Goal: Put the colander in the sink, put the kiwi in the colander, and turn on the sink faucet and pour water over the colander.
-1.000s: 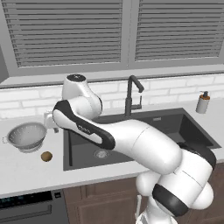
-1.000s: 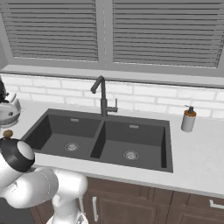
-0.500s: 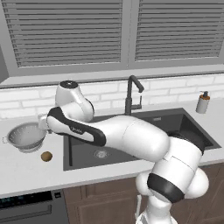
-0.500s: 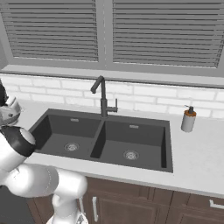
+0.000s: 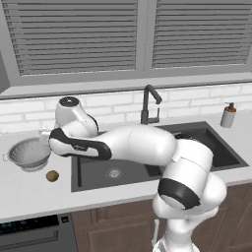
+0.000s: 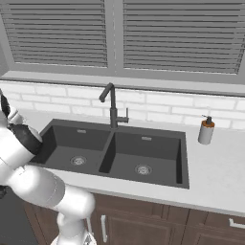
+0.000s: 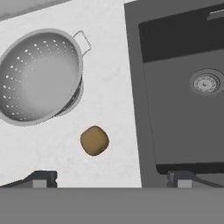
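Observation:
The colander [image 5: 29,152] stands upright on the white counter left of the sink [image 5: 118,170], with nothing inside it. The kiwi [image 5: 52,175] lies on the counter just in front of it. My arm reaches left across the sink, and the hand hangs above the colander's right rim. In the hand view the colander [image 7: 39,76] is upper left, the kiwi [image 7: 94,140] sits below it, and the sink's left basin [image 7: 183,109] lies to the right. My gripper [image 7: 111,178] is open and holds nothing, above the counter by the kiwi. The sink faucet [image 5: 147,103] stands behind the divider, with no water running.
A soap dispenser [image 6: 206,130] stands on the counter right of the sink [image 6: 115,153]. The faucet [image 6: 112,107] rises behind the basins. A white tiled wall and a window with blinds lie behind. Cabinet fronts run below the counter edge.
The arm has swung further left, bringing the hand from above the sink's left edge over to the colander. The colander and the kiwi have not moved.

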{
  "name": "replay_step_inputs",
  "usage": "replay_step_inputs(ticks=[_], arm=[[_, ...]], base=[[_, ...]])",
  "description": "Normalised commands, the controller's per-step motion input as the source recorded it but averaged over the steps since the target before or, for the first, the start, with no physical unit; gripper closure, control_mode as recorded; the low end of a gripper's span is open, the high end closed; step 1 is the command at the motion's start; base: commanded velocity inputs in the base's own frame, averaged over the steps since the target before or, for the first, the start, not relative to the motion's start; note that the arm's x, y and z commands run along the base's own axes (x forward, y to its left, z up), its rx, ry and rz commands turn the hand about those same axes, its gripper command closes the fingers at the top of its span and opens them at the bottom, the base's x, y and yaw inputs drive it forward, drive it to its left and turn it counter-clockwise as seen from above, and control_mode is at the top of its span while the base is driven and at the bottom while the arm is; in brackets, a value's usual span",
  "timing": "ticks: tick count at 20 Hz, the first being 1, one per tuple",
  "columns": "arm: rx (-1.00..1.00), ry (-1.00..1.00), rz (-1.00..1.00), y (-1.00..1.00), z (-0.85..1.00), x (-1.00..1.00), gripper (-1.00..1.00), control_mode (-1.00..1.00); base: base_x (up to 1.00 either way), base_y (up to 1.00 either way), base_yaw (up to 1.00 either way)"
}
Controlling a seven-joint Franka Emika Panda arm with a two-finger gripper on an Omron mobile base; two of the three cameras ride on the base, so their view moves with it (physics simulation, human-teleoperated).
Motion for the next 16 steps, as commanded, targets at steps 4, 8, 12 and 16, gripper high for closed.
replay_step_inputs(ticks=[4,8,12,16], arm=[[0.0,0.0,-0.1,0.27,-0.14,0.28,-1.0,-1.0],[0.0,0.0,-0.1,0.21,-0.21,0.3,-1.0,-1.0],[0.0,0.0,-0.1,0.19,-0.27,0.3,-1.0,-1.0],[0.0,0.0,-0.09,0.21,-0.23,0.27,-1.0,-1.0]], base=[[0.0,0.0,0.0],[0.0,0.0,0.0],[0.0,0.0,0.0],[0.0,0.0,0.0]])
